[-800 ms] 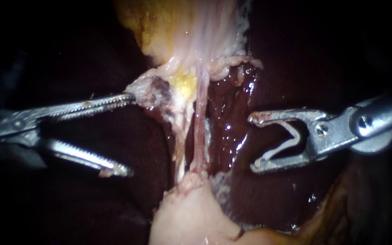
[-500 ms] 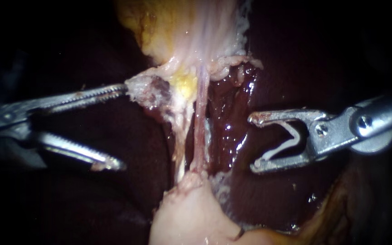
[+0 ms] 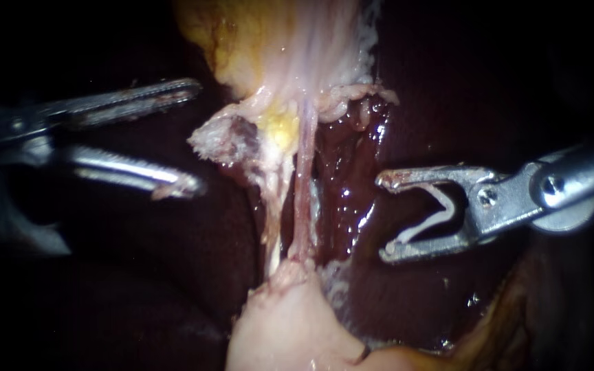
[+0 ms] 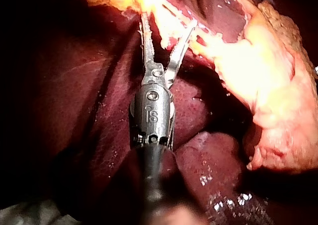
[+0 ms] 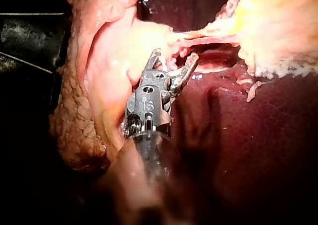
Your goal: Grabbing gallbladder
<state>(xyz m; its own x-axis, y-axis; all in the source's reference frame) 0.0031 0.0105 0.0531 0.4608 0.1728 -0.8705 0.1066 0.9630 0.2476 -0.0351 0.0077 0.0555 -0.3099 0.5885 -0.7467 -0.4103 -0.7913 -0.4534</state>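
Two thin tubes, one whitish and one pink, run from yellowish pale tissue down to a smooth pale pink bulge; which part is the gallbladder I cannot tell. A frayed flap sticks out beside the tubes. My left instrument has its toothed jaws open, one tip above the flap's edge and one below, touching nothing. In the left wrist view its jaws point at yellow tissue. My right instrument stands right of the tubes with a white clip seated between its spread jaws, apart from the tissue.
Dark red liver lies wet behind and right of the tubes and fills the dark surroundings. In the right wrist view a rough brownish-pink mass lies beside my right instrument.
My left instrument has risen: its upper jaw, which lay at the flap's edge, now stands above it, and the lower jaw has come up level with the flap. The right instrument has not moved.
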